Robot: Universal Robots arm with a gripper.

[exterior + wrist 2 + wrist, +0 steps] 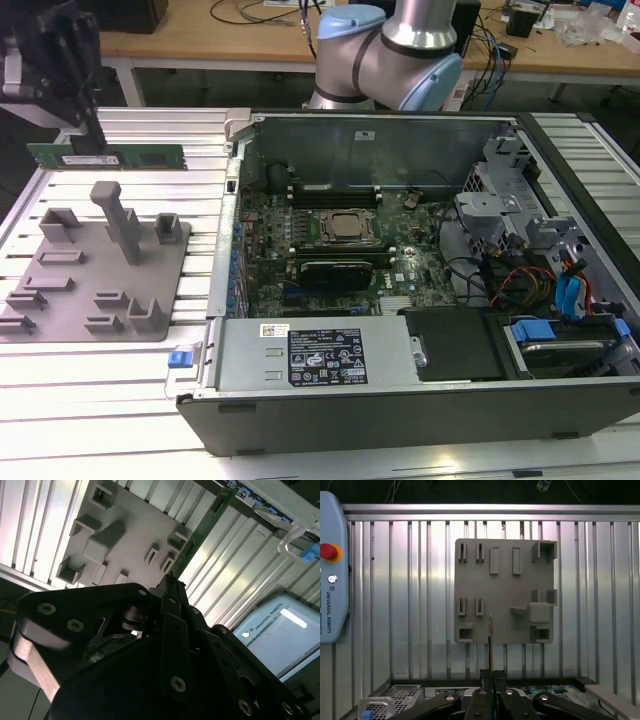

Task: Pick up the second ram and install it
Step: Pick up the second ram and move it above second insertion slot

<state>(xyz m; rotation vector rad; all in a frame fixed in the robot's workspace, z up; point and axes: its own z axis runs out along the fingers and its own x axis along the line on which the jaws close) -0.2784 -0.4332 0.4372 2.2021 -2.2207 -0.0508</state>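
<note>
Aloft, jaws pinched closed, gripping second ram (105,157)

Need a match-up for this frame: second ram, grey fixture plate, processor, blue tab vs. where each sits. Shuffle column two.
1. second ram
2. grey fixture plate
3. processor
4. blue tab

A. seated on the motherboard inside the case
B. flat on the ribbed table, at the exterior view's left of the case
C. clamped in the gripper
D. at the case's front corner, outside it

Pairs: 1-C, 2-B, 3-A, 4-D
</note>
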